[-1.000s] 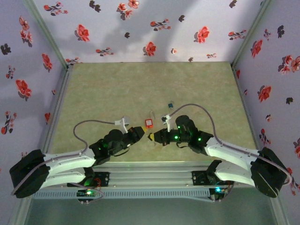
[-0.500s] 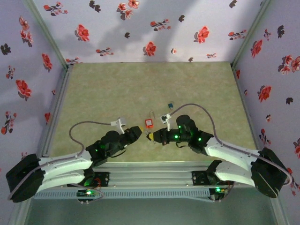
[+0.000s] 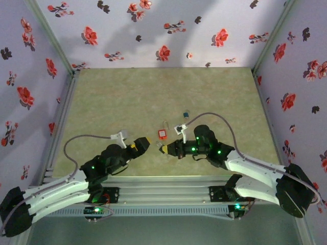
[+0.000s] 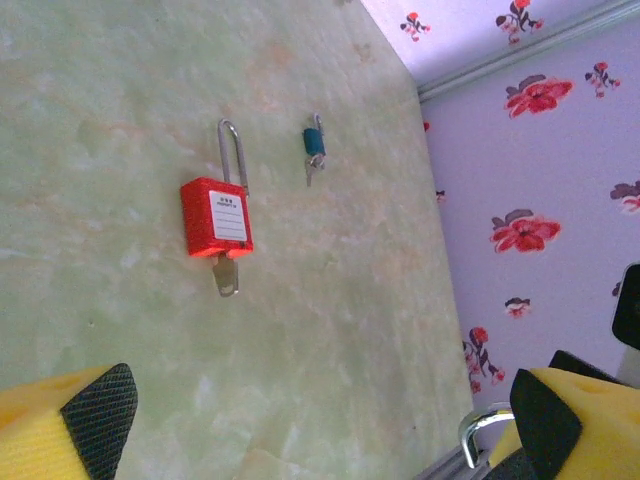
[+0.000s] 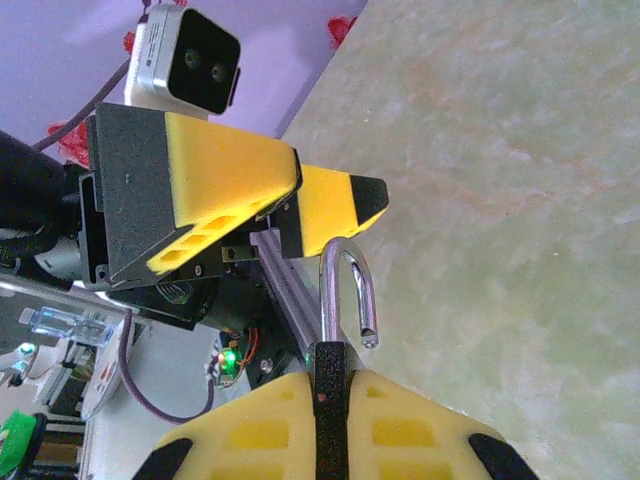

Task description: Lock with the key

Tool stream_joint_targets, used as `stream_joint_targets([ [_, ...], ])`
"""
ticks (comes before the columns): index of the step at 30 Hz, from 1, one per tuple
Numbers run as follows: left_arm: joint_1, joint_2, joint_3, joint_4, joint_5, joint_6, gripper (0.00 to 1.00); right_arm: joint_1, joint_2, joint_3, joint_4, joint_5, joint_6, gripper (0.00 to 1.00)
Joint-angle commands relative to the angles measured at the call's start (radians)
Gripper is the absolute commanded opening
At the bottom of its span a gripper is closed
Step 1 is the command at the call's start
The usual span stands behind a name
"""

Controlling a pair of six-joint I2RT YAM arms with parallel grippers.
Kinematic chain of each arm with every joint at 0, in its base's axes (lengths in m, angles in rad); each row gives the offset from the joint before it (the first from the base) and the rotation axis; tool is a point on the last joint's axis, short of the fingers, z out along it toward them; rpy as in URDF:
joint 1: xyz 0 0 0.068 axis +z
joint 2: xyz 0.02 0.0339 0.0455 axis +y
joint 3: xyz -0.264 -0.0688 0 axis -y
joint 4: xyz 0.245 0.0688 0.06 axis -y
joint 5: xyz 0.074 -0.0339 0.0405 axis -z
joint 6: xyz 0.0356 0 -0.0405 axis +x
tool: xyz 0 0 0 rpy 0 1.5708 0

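The lock [image 4: 216,216], a red padlock with a pale label and a thin shackle, lies flat on the table [image 3: 162,134]. A metal key [image 4: 226,275] sticks out of its base. My left gripper [image 4: 320,420] is open and empty, a little short of the lock and to its left [image 3: 142,145]. My right gripper [image 5: 330,375] is shut on a second padlock. Its open silver shackle [image 5: 345,290] pokes out past the fingers, and its body is hidden between the pads. In the top view the right gripper [image 3: 163,149] hovers just in front of the red lock.
A small blue padlock with a key [image 4: 314,148] in it lies on the table beyond the red lock [image 3: 186,116]. Flowered walls [image 3: 153,30] close in the green table [image 3: 153,97] on three sides. The two grippers' tips are close together near the metal rail [image 3: 163,179] at the table's near edge.
My left gripper has opened and drawn back to the left, away from the right gripper's tip. The right gripper has kept its grip and barely moved.
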Motion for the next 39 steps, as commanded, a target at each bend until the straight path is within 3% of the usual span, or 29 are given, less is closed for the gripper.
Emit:
stream_joint_targets([
  [1, 0.025, 0.008, 0.043, -0.054, 0.101, 0.085, 1.0, -0.007, 0.002, 0.014, 0.06, -0.062, -0.012, 0.0],
  [7, 0.114, 0.097, 0.044, 0.083, 0.397, 0.148, 1.0, -0.006, 0.01, 0.013, 0.069, -0.099, -0.001, 0.0],
  [15, 0.146, 0.098, 0.081, 0.182, 0.617, 0.185, 1.0, -0.004, 0.06, 0.019, 0.091, -0.137, 0.013, 0.0],
  [25, 0.146, 0.123, 0.065, 0.219, 0.726, 0.199, 0.94, -0.001, 0.074, 0.018, 0.113, -0.163, 0.021, 0.0],
  [39, 0.146, 0.126, 0.129, 0.113, 0.745, 0.282, 0.9, 0.024, 0.085, 0.015, 0.139, -0.204, 0.025, 0.0],
])
